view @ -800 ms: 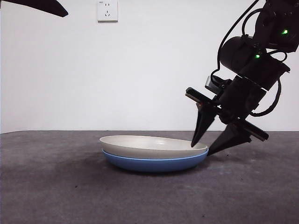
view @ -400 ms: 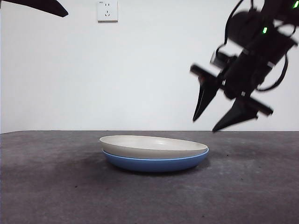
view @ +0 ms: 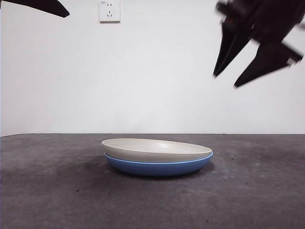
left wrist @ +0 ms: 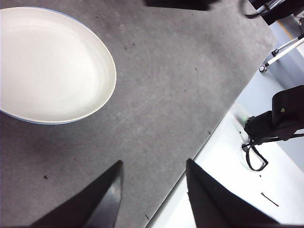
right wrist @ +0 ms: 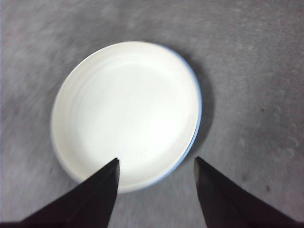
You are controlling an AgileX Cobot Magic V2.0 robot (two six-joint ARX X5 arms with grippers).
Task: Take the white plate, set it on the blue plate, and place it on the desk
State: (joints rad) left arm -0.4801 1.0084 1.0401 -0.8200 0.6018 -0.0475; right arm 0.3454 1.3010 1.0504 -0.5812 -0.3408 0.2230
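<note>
The white plate (view: 155,149) lies nested on the blue plate (view: 159,166) on the desk (view: 57,191), near the middle in the front view. My right gripper (view: 225,81) is open and empty, high above the plates' right rim at the upper right. In the right wrist view the white plate (right wrist: 124,113) fills the middle, the blue plate (right wrist: 196,118) shows only as a thin rim, and the open gripper (right wrist: 156,164) hangs over their near edge. My left gripper (left wrist: 154,168) is open and empty, away from the white plate (left wrist: 52,64). It shows as a black tip at the front view's top left.
A wall socket (view: 109,10) is on the white wall behind. In the left wrist view the desk's edge (left wrist: 209,137) runs close to the left gripper, with a white floor, black gear (left wrist: 278,116) and a stand leg (left wrist: 285,50) beyond it.
My right gripper has let go of the plates' right rim and risen, open, well above them. The stacked plates have not moved. The left arm is still.
</note>
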